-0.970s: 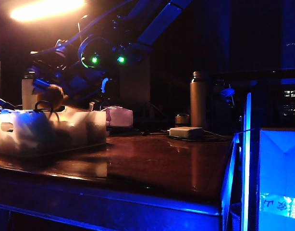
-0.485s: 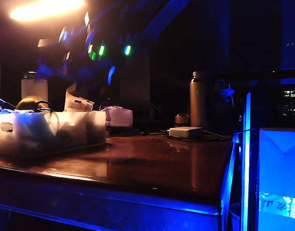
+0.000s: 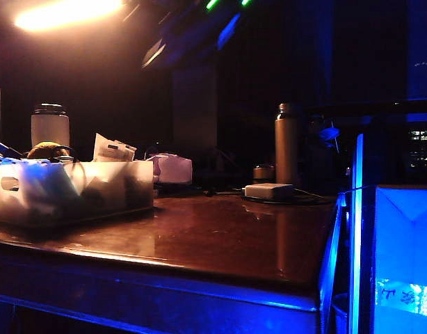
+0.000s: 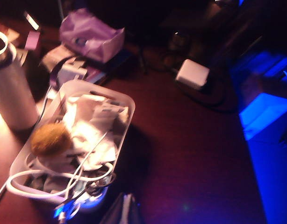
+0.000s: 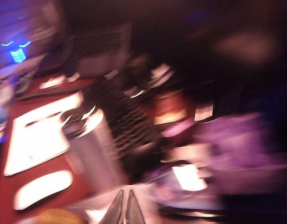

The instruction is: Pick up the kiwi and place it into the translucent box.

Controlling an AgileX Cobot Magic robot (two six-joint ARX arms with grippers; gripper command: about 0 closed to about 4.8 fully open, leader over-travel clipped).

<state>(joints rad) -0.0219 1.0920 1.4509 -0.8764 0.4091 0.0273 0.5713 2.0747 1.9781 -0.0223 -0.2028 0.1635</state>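
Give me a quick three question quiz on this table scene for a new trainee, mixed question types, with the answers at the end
1. True or false: the kiwi lies inside the translucent box.
2. Is the right claw open or shut?
3. What else fills the box: A) cables and papers, B) bottles, C) nothing?

Key: 1. True. 2. Shut, holding nothing, above the box. 3. A. The left claw hangs above the table, also shut.

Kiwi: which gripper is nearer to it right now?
Right. The right gripper, shut, is moving high above the level of the translucent box, the kiwi at its view's edge. The left gripper sits off the box's near end.
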